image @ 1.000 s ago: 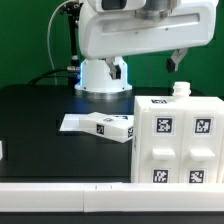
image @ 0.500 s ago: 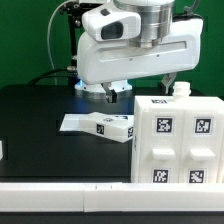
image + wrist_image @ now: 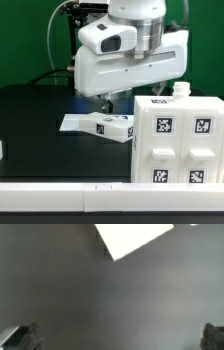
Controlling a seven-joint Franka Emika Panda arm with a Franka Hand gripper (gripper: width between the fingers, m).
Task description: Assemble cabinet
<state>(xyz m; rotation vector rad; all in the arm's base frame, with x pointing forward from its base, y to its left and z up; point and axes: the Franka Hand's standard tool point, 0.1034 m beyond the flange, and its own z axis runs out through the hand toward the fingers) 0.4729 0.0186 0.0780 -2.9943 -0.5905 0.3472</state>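
1 black table (image 3: 35, 140) filled most of the exterior view. Above its middle hung the bulky white robot arm (image 3: 130, 55), its gripper (image 3: 121, 99) pointing down behind the cabinet's upper corner. The cabinet (image 3: 175, 145), a tall white box showing 4 black-and-white tags on its front, stood upright at the exterior view's right, with a small white knob (image 3: 180, 90) on top. Just beside it, toward the exterior view's left, a low white tagged block (image 3: 108, 126) lay flat. In the wrist view, 2 dark fingertips (image 3: 24, 338) sat wide apart, released, with bare table between them and a white corner (image 3: 135, 238) beyond.
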